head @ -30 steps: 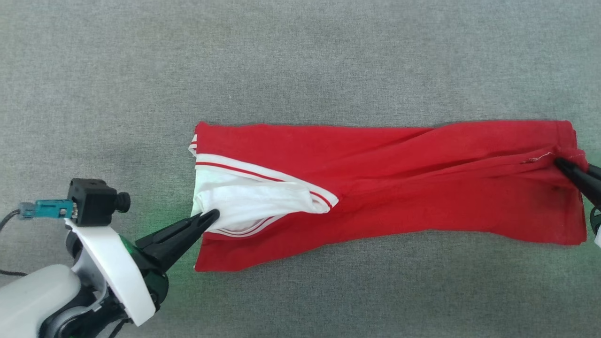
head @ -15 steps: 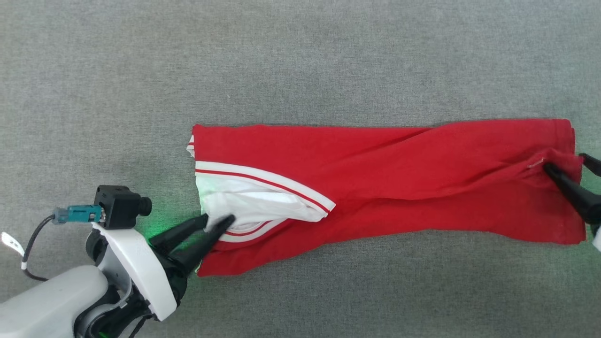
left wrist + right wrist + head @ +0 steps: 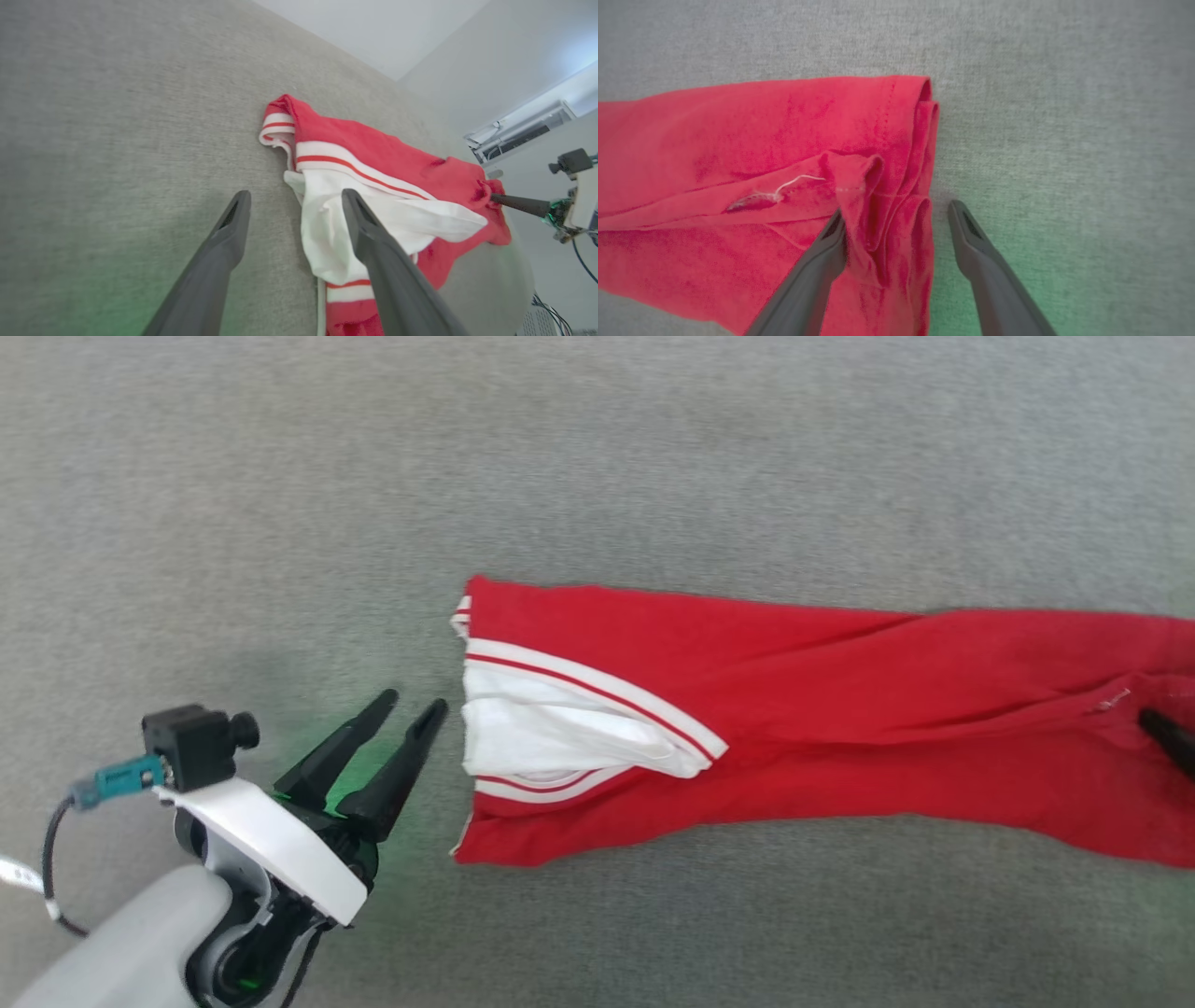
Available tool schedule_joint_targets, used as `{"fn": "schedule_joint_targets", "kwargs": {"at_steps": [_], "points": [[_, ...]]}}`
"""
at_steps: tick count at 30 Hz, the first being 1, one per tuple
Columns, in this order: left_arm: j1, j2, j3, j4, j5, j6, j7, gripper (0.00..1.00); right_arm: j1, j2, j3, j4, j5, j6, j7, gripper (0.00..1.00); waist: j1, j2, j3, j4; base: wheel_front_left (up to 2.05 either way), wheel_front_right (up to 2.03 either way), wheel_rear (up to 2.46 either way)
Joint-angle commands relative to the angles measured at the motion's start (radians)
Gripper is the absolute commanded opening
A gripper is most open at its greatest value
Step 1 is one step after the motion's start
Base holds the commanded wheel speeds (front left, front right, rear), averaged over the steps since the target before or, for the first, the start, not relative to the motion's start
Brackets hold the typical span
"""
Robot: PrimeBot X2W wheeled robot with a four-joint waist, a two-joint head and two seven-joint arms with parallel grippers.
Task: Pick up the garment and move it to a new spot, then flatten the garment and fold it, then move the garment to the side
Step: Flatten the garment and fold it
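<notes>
Since a second ago both grips have opened: the left end effector [image 3: 413, 702] has come off the soft red fabric shirt with white sleeve ends and double white stripe trim [image 3: 822, 709], and the right end effector [image 3: 896, 210] off its far red edge. The head camera has shifted as well.

Head view: the shirt lies as a long folded band on the grey woven counter [image 3: 280, 523]. The left end effector stands spread just beside the shirt's white end, apart from it.

Left wrist view: one finger crosses the white sleeve, the other lies off the shirt.

Right wrist view: that end effector is spread, one finger over the shirt's bunched red edge, the other just beside that edge.
</notes>
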State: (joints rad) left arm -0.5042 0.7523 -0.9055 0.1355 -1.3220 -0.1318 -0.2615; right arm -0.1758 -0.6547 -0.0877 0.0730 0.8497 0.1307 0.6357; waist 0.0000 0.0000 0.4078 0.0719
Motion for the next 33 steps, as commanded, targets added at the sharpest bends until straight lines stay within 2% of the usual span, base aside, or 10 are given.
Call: {"fn": "schedule_joint_targets", "kwargs": {"at_steps": [1,8,12,23,24,25,26,28,29,33], "points": [[0.038,-0.033,0.051,0.019,0.037,0.003,-0.004,1.0,-0.008,0.008,-0.004,0.017,0.006,0.0,0.008,1.0,0.0,0.0,-0.007,0.024,0.0,0.0,0.0],[0.177,-0.216,0.321,0.14,0.293,0.003,-0.004,1.0,-0.024,0.041,0.018,0.098,0.0,0.0,0.05,1.0,0.0,0.0,-0.018,0.062,0.0,0.0,0.0],[0.241,-0.319,0.512,0.164,0.549,0.003,-0.004,1.0,-0.039,0.06,0.045,0.124,-0.007,0.003,0.065,1.0,0.0,0.0,-0.03,0.067,0.0,0.0,0.0],[0.346,-0.497,0.796,-0.052,1.073,0.003,-0.004,1.0,-0.061,0.074,0.087,0.153,-0.008,0.003,0.077,1.0,0.0,0.0,-0.038,0.059,0.0,0.0,0.0],[0.351,-0.512,0.803,-0.068,1.084,0.003,-0.004,1.0,-0.062,0.074,0.091,0.155,-0.006,0.003,0.077,0.91,0.0,0.0,-0.038,0.059,0.0,0.0,0.0],[0.359,-0.515,0.805,-0.078,1.104,0.003,-0.004,1.0,-0.064,0.074,0.094,0.157,-0.003,0.003,0.08,0.72,0.0,0.0,-0.038,0.058,0.0,0.0,0.0],[0.359,-0.515,0.805,-0.078,1.104,0.003,-0.004,1.0,-0.064,0.074,0.094,0.157,-0.003,0.003,0.08,0.72,0.0,0.0,-0.038,0.058,0.0,0.0,0.0],[0.363,-0.522,0.809,-0.1,1.129,0.003,-0.004,1.0,-0.066,0.074,0.099,0.161,0.001,0.003,0.088,0.11,0.0,0.0,-0.036,0.058,0.0,0.0,0.0],[0.366,-0.522,0.809,-0.104,1.138,0.003,-0.004,1.0,-0.067,0.074,0.1,0.162,0.003,0.003,0.088,0.0,0.0,0.0,-0.035,0.057,0.0,0.0,0.0],[0.364,-0.526,0.816,-0.114,1.157,0.003,-0.004,1.0,-0.071,0.067,0.098,0.165,0.006,0.002,0.094,0.0,0.0,0.0,-0.032,0.055,0.0,0.0,0.0]]}}
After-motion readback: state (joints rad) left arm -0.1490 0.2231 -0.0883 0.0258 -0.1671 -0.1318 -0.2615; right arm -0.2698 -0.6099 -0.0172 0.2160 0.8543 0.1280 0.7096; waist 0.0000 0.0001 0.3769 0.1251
